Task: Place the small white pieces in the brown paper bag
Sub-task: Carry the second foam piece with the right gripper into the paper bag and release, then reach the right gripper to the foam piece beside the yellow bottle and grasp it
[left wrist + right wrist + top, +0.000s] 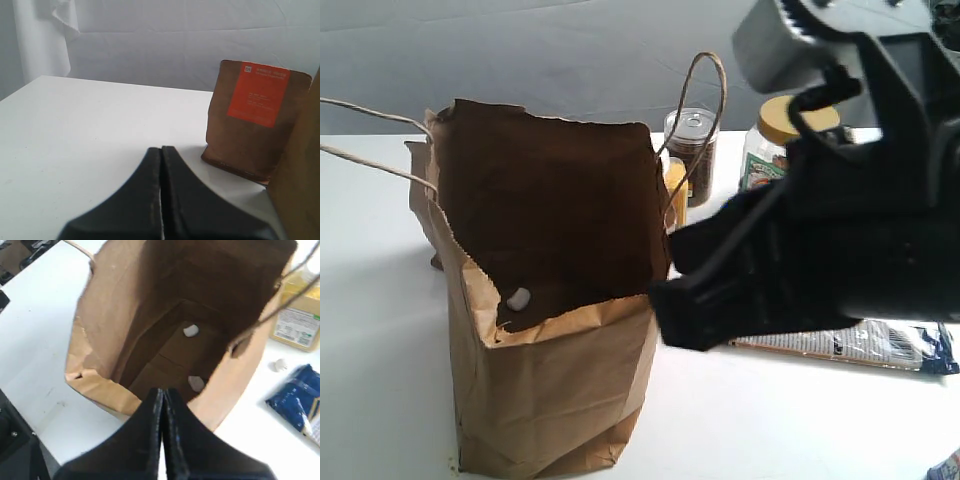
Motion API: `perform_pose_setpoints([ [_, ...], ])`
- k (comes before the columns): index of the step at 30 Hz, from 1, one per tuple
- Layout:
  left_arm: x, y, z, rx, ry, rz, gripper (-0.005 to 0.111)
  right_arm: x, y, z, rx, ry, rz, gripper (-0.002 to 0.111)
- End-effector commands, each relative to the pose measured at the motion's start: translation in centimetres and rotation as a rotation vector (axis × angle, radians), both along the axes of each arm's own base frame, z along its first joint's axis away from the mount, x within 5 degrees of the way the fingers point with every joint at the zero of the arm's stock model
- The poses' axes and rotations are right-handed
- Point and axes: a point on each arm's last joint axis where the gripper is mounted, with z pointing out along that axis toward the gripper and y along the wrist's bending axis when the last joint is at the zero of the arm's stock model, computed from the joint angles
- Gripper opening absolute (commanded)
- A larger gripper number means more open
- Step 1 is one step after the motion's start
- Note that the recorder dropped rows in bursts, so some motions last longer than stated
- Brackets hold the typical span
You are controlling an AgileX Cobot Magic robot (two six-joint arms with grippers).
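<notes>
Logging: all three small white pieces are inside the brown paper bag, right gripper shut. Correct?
Only two pieces are inside the brown paper bag; the right wrist view shows the third piece outside on the table. The right gripper is shut.

The brown paper bag (555,395) is standing upright and open. Two small white pieces (190,330) are lying on its floor, a third piece (280,365) outside, near it.

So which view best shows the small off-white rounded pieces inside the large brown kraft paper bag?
Right wrist view: it looks down into the brown paper bag, showing two small off-white pieces on its floor. Exterior view catches one through the mouth; left wrist view shows the bag's side, no pieces.
</notes>
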Motion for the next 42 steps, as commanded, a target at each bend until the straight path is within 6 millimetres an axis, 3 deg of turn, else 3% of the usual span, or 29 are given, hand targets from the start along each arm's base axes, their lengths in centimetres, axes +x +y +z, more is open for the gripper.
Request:
perform_pose_setpoints([
  [1, 0.0, 0.0, -0.1, -0.011, -0.006, -0.004, 0.0, 0.5, -2.9, -1.5, -0.035, -0.003, -0.1, 0.0],
  [5, 0.0, 0.0, -0.1, -0.011, -0.006, -0.004, 0.0, 2.4, -4.6, -3.6, -0.077, 0.014, -0.219, 0.0],
  [9, 0.0, 0.0, -0.1, -0.011, -0.006, -0.004, 0.0, 5.0, -4.4, -5.0, -0.073, -0.01, -0.287, 0.0],
  [14, 0.0, 0.0, -0.1, -0.011, -0.006, -0.004, 0.0, 8.4, -2.4, -7.4, -0.072, -0.016, -0.309, 0.0],
  [21, 0.0, 0.0, -0.1, -0.011, -0.006, -0.004, 0.0, 13.1, 0.5, -12.5, -0.161, 0.035, -0.319, 0.0],
  [29, 0.0, 0.0, -0.1, -0.011, -0.006, -0.004, 0.0, 16.7, 4.3, -14.4, -0.22, 0.031, -0.281, 0.0],
  [36, 0.0, 0.0, -0.1, -0.011, -0.006, -0.004, 0.0, 18.9, 6.8, -16.5, -0.274, 0.07, -0.269, 0.026],
  [42, 0.0, 0.0, -0.1, -0.011, -0.006, -0.004, 0.0, 19.5, 7.7, -18.3, -0.288, 0.105, -0.275, 0.031],
])
